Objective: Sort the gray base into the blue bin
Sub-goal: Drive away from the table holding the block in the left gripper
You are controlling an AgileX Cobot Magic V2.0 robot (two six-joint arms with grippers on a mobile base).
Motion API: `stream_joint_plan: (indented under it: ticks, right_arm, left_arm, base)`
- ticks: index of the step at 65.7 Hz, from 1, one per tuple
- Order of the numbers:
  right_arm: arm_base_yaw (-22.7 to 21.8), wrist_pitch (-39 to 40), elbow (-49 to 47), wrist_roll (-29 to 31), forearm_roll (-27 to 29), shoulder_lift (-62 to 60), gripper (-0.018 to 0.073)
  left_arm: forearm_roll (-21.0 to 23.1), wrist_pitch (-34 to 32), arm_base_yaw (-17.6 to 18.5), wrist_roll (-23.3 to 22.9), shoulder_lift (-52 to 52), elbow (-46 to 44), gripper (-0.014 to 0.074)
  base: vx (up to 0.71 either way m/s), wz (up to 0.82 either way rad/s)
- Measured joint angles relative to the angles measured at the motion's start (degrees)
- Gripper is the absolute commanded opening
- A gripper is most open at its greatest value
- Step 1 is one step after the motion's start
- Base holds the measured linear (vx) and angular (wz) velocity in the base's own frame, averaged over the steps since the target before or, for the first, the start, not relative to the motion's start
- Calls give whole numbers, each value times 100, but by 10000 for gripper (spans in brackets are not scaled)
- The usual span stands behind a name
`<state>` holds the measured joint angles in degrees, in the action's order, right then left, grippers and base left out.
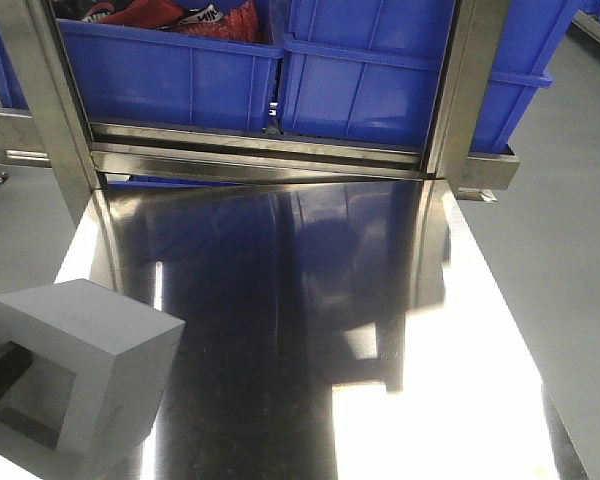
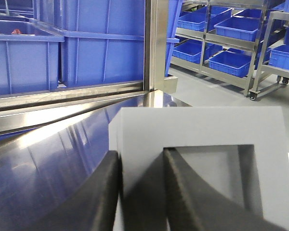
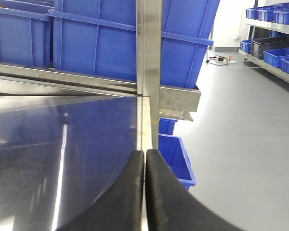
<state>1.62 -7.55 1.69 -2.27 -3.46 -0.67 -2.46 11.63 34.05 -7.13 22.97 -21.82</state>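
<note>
The gray base (image 1: 90,330) is a matte gray block with a square recess, at the front left corner of the steel table (image 1: 300,330). My left gripper (image 2: 142,151) is shut on one wall of the gray base (image 2: 202,125), with one finger outside and one inside the recess. I cannot tell whether the block touches the table. A large deep blue bin (image 1: 365,90) stands at the back behind the steel rail, and it also shows in the left wrist view (image 2: 106,48). My right gripper (image 3: 145,151) is shut and empty over the table's right edge.
A second blue bin (image 1: 170,70) holding red and black items stands at the back left. Steel posts (image 1: 470,90) frame the back of the table. A small blue bin (image 3: 176,159) sits on the floor to the right. Racks of blue bins (image 2: 231,57) stand beyond.
</note>
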Motion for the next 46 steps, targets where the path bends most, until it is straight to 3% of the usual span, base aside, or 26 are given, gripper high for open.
stream_joint_plan:
  ticks: [46]
  right_arm:
    - [0, 0, 0, 0, 0, 0, -9]
  left_arm:
    - [0, 0, 0, 0, -2, 0, -6]
  base:
    - [0, 0]
